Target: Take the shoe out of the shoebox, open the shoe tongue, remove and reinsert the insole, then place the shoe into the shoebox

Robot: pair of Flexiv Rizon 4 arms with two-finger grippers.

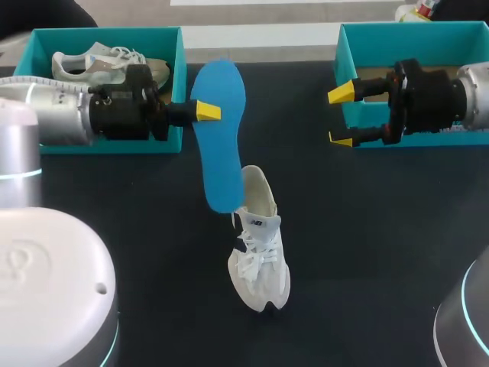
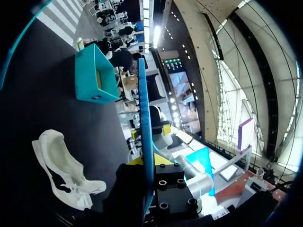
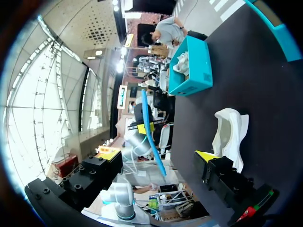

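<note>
**Insole held up, shoe on the surface**

The left pincer (image 1: pixel 206 112) is clenched on the blue insole (image 1: pixel 218 138), gripping it near its wider end. The insole hangs with its narrower end pointing toward 6 o'clock. In the left wrist view the insole (image 2: pixel 144 123) shows edge-on between the fingers and reaches out ahead of them.

The white shoe (image 1: pixel 260 252) stands on the dark surface (image 1: pixel 367 229) at about 6 o'clock from the middle. Its heel is toward 12 o'clock, its toe toward 6 o'clock, and its laces face up. The insole's lower end lies close to the shoe's heel opening; whether they touch cannot be told.

The right pincer (image 1: pixel 341 116) is released, its yellow tips apart with nothing between them. It sits in front of the teal shoebox (image 1: pixel 412 30) at 2 o'clock.

A second teal box (image 1: pixel 107 145) sits at 10 o'clock behind the left arm, with another white shoe (image 1: pixel 107 65) lying inside it.
</note>
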